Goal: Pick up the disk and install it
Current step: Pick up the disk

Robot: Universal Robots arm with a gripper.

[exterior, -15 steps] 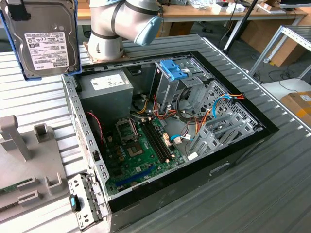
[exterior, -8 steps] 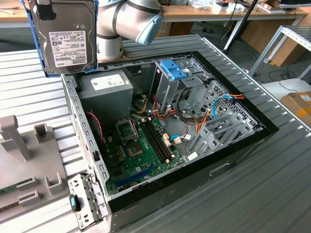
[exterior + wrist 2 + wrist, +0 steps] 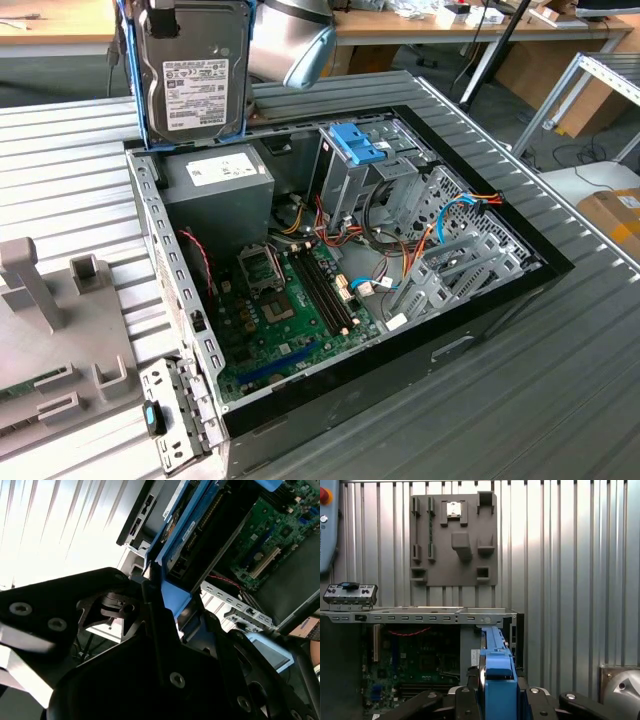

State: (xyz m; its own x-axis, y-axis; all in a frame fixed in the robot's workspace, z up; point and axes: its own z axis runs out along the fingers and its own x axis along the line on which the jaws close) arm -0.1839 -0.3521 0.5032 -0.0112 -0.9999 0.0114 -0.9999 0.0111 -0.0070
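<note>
Where the gripper (image 3: pixel 496 686) clamps the disk (image 3: pixel 195 75), upright, long axis vertical

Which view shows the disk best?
The exterior view: the disk hangs upright above the open computer case, its labelled face and blue carrier in plain sight. Both wrist views catch the disk edge-on, mostly blue carrier.

I see a ribbed metal tabletop (image 3: pixel 540 400) with pale wooden workbenches (image 3: pixel 60 30) behind it. At the exterior view's right sit an aluminium frame (image 3: pixel 590 75) and a cardboard box (image 3: pixel 615 215). Bright light glares off the ribs in the second wrist view.
</note>
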